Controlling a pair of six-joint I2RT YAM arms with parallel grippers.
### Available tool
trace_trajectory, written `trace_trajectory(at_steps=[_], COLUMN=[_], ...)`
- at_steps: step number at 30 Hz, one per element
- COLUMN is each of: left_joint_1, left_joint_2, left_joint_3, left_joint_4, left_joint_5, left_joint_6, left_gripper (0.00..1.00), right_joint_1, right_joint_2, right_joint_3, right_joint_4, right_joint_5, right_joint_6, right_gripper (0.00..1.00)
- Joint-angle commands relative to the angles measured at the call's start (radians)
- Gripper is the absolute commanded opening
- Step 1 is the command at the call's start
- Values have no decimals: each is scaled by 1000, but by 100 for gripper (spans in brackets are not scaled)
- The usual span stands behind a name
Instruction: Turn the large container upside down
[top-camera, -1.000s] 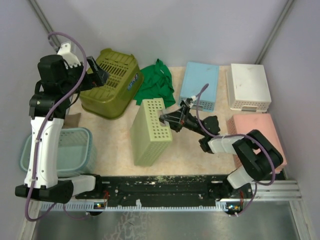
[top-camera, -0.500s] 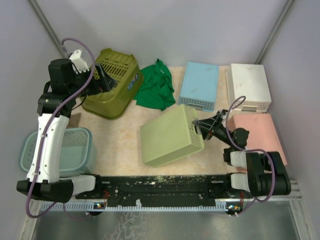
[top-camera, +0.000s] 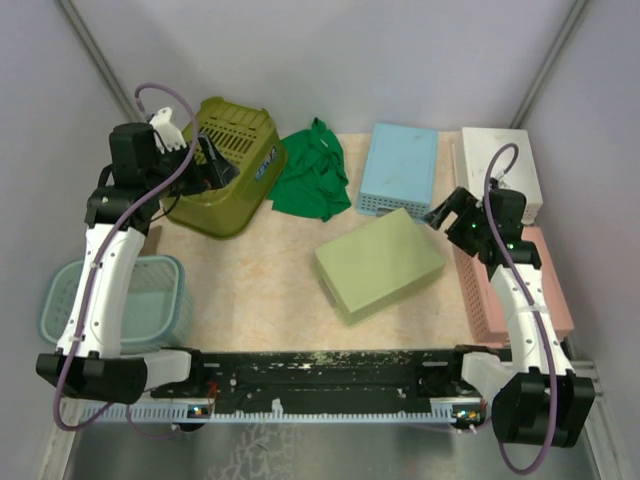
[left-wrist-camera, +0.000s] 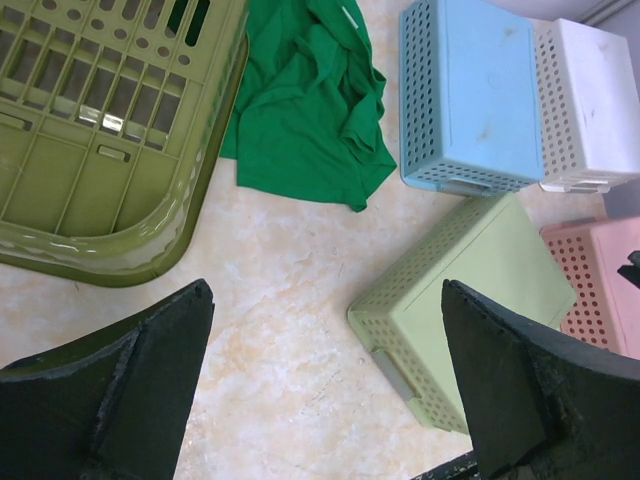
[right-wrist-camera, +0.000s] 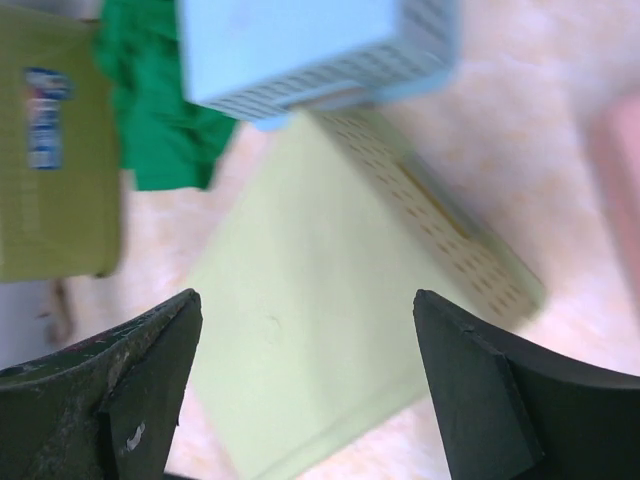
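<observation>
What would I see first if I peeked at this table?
Your eye lands first on the pale green basket lying bottom-up in the middle of the table. Next comes the big olive basket at the back left, with a bright green cloth crumpled beside it. On the right, a blue basket, a white basket and a pink basket sit close together.

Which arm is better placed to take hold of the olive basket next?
Left. The left gripper, open, hangs beside the olive basket; the right gripper is across the table by the green bin.
</observation>
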Motion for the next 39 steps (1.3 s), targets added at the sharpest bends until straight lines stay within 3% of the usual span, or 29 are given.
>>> trace_trajectory(at_steps=[1,5,7,9,11,17,20,23,28,31,35,39], left_joint_1=[6,-14,-116,-270,-344,-360,-352,-293,-133,-130,-130,-130], left_joint_2=[9,18,21,41,81,-7,-24,-26,-112,-133,-149,-166], left_joint_3=[-34,-34,-26,3,50,-23,-22,0,-46,-69,-85,-103], left_joint_4=[48,33,17,-18,-96,-66,-115,-233,-271,-289,-361,-454], left_joint_5=[29,15,-163,-358,-443,-471,-491,-584,-486,-467,-581,-698], left_joint_6=[-9,9,24,54,46,-5,-13,-48,-96,-113,-119,-126], left_gripper=[100,99,99,99,99,99,99,100,100,100,100,100], right_joint_1=[-6,-1,53,195,368,889,1031,1060,1060,1060,1060,1060], right_joint_2=[-46,-74,-97,-102,-79,206,405,559,738,827,897,861], right_joint_3=[17,23,31,50,72,240,399,481,585,657,694,645], right_joint_4=[-238,-242,-242,-243,-230,-250,-316,-269,-176,-182,-249,-282], right_joint_5=[265,254,322,458,565,904,1006,953,877,870,931,982], right_joint_6=[-115,-134,-117,-81,-47,-7,-28,-88,-161,-173,-165,-150], right_gripper=[87,87,87,88,88,90,91,92,92,92,92,95])
